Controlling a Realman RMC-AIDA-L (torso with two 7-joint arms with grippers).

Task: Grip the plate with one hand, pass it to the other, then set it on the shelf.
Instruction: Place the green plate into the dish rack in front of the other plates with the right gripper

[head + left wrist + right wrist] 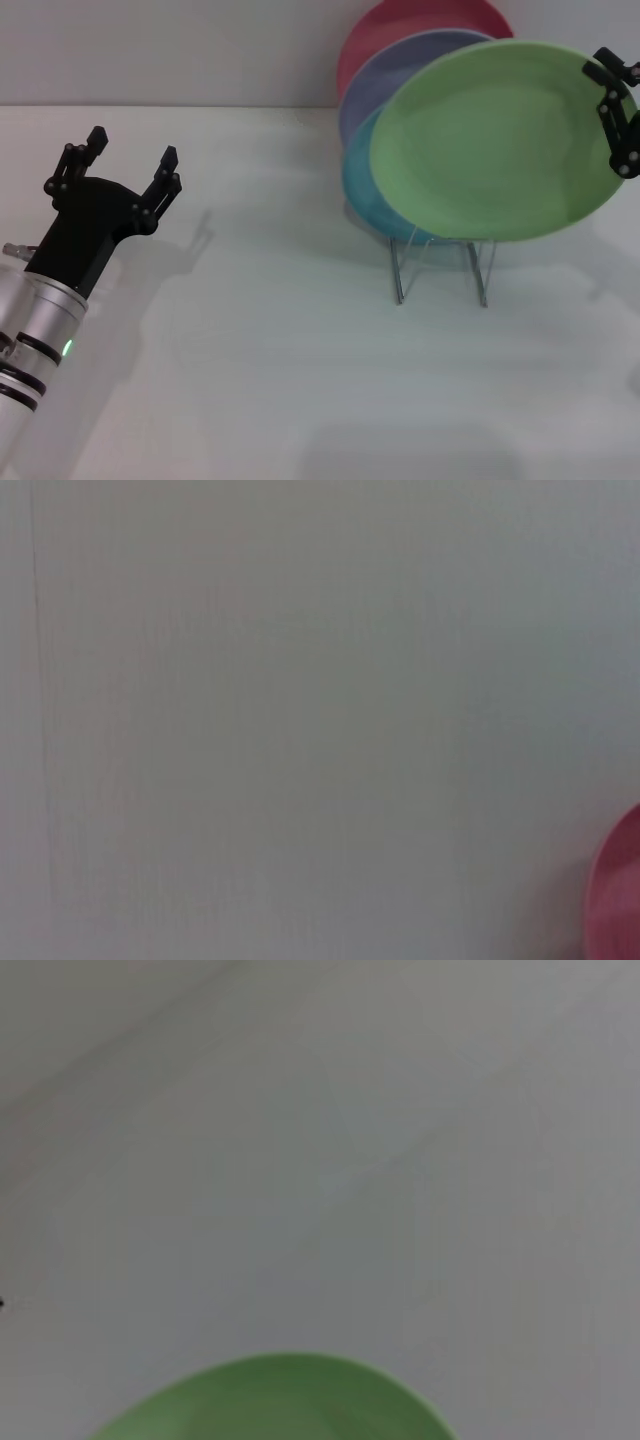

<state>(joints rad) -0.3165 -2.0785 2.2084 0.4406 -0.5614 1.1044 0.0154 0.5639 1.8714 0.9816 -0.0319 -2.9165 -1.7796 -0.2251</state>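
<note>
The light green plate [490, 140] stands tilted over the silver wire rack [440, 265], in front of the other plates. Its lower edge is at the rack's wires; I cannot tell whether it rests in a slot. My right gripper [612, 105] is at the plate's right rim, at the frame's right edge, with its black fingers closed over the rim. The plate's edge also shows in the right wrist view [280, 1400]. My left gripper [133, 145], on the silver and black arm with the green light, is open and empty at the far left, well away from the rack.
A turquoise plate [360, 190], a lavender plate [385, 80] and a red plate [400, 25] stand in the rack behind the green one. The red plate's edge shows in the left wrist view [620, 900]. A white table [260, 330] lies between the arms.
</note>
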